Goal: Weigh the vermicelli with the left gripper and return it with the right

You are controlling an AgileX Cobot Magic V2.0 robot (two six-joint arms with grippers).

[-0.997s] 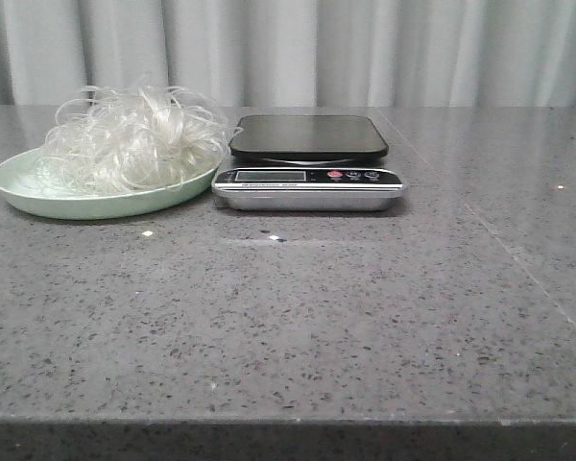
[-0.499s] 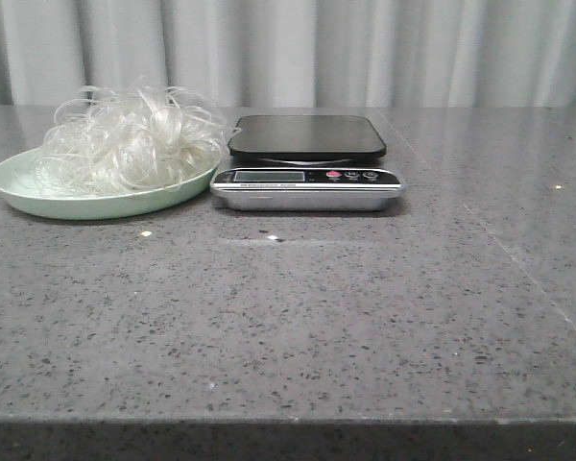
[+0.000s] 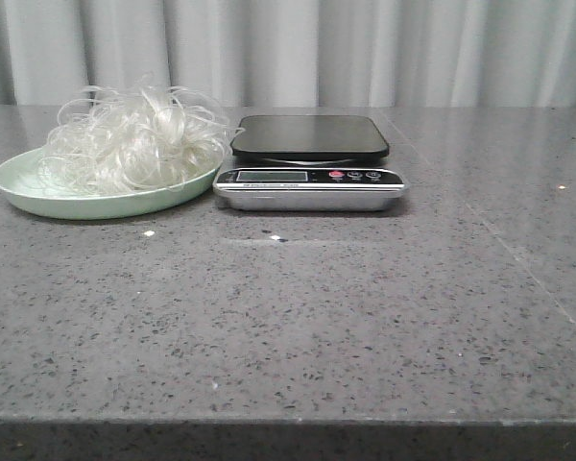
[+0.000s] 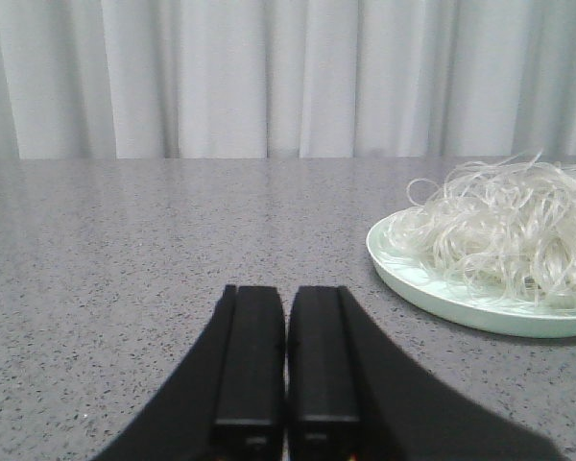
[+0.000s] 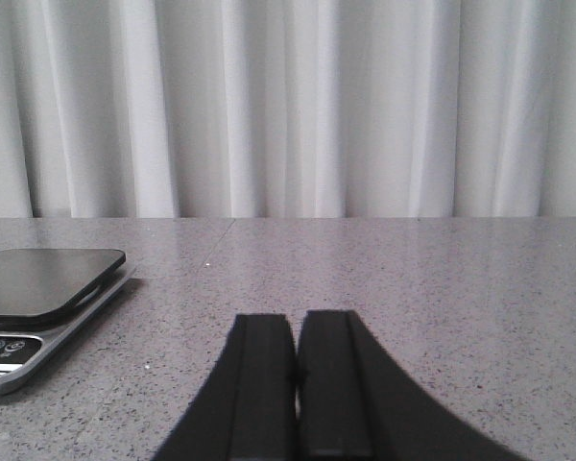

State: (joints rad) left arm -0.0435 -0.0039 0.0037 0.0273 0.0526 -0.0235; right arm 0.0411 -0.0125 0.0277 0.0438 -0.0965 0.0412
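The vermicelli is a fluffy heap of white glossy strands on a pale green plate at the table's far left. It also shows in the left wrist view, with the plate's rim. A kitchen scale with a black platform stands right of the plate; its platform is bare. It also shows in the right wrist view. My left gripper is shut and empty, low over the table, apart from the plate. My right gripper is shut and empty, apart from the scale. Neither gripper shows in the front view.
Grey speckled stone table with its front edge near the bottom of the front view. A pale curtain hangs behind the table. A seam line runs across the table's right side.
The whole front view shifts slightly between frames; the plate, vermicelli and scale keep their places relative to each other. No gripper enters the front view.
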